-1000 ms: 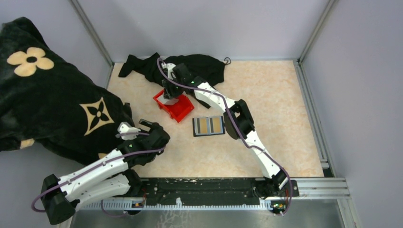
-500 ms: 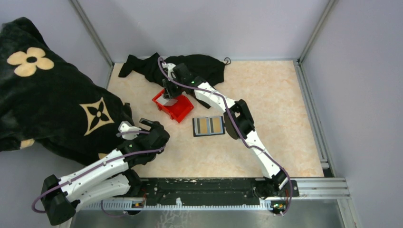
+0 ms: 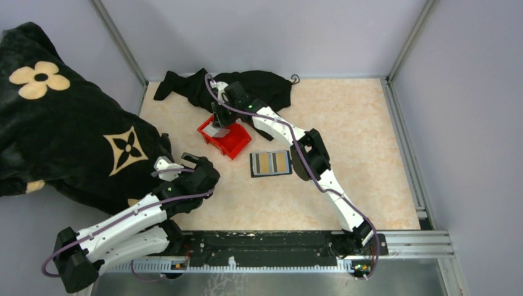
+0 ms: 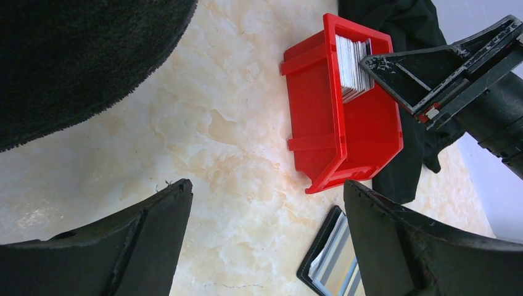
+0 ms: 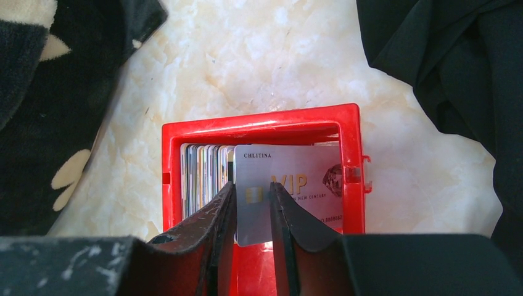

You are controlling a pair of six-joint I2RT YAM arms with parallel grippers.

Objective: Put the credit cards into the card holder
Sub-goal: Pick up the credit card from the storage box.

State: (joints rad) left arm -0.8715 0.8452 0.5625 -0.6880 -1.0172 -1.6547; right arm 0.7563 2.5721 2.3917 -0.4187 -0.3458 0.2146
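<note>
grey-white card (image 5: 305, 168), "CHLITINA" at top, large "VIP", small "NEW CENTURY" beneath

Tabletop (image 3: 370, 154): smooth stone-look sheet, cream with beige marbling, faint sheen.
Red bin (image 4: 321, 129): moulded plastic, glossy, light catching its rim.
Credit cards (image 5: 202, 174): thin plastic, smooth; front card (image 5: 299, 179) silver-grey, satin, with printed lettering.
Card holder (image 3: 271, 163): black matt border, shinier pockets inside.
Blanket (image 3: 61, 123): black plush, fuzzy pile, tan flower motifs.
Garment (image 3: 265, 86): black cloth, matt, softly creased.
Right claw (image 5: 251, 191): black, matt, fingers scuffed with pale scratches.
Left claw (image 4: 266, 184): black, matt, grainy surface.
Arm shells (image 3: 117, 225): white plastic, smooth.
Rail (image 3: 407, 242): bare metal, brushed.
</note>
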